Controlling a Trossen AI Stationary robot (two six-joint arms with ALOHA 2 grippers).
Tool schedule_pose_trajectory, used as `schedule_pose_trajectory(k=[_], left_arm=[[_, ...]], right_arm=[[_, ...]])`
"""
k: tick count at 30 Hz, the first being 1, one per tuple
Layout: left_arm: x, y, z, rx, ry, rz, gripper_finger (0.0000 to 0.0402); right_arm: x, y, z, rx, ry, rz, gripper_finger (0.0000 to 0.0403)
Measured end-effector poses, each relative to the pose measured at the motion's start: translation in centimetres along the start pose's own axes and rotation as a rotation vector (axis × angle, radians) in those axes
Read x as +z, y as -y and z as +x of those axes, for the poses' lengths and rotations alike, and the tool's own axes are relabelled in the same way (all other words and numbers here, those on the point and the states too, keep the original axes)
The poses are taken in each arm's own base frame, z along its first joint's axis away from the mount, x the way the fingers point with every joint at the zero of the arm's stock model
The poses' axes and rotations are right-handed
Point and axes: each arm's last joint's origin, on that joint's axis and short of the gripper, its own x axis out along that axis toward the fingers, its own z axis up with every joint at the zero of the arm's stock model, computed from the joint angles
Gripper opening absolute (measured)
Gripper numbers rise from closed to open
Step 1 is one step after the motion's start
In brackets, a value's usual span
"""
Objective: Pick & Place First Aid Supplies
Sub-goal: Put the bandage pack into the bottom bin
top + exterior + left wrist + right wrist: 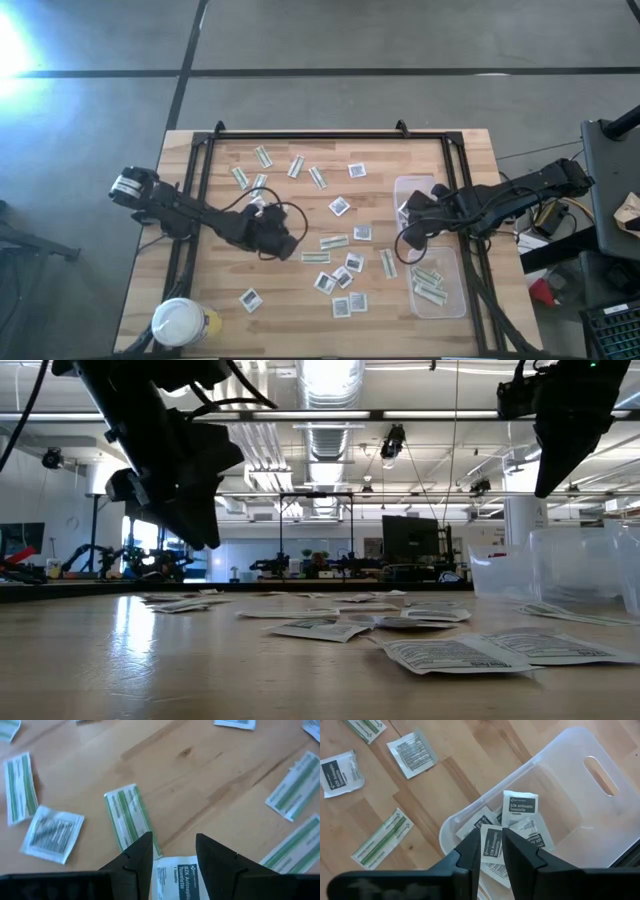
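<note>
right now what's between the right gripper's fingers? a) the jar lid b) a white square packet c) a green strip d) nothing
d: in the right wrist view the right gripper has nothing between its fingers, above the clear tub that already holds white packets.

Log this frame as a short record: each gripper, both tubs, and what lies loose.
left gripper: raised over mid-table, fingers apart, a square packet showing below the gap
right gripper: above the square-packet tub
square-packet tub: several white packets inside
strip tub: green-and-white strips inside
loose packets: many scattered on the table
jar: at a table corner on the left arm's side
</note>
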Motion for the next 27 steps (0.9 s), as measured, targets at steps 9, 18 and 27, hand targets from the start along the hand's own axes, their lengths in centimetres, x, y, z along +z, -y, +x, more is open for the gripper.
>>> schedule_pose_trajectory(k=[9,18,27], left_arm=[[-0.8,-1.7,1.3,0.090,-0.019,-0.196,0.0142],[-2.3,-2.8,3.2,0.058,-0.017,-0.251,0.0142],[-2.7,-3.2,4.1,0.022,0.008,-0.196,0.0142]], right_arm=[[0.0,0.0,0.0,0.003,0.000,0.002,0.0077],[0.0,0.0,0.0,0.003,0.000,0.002,0.0063],[0.0,-0.1,0.0,0.004,0.005,0.004,0.0075]])
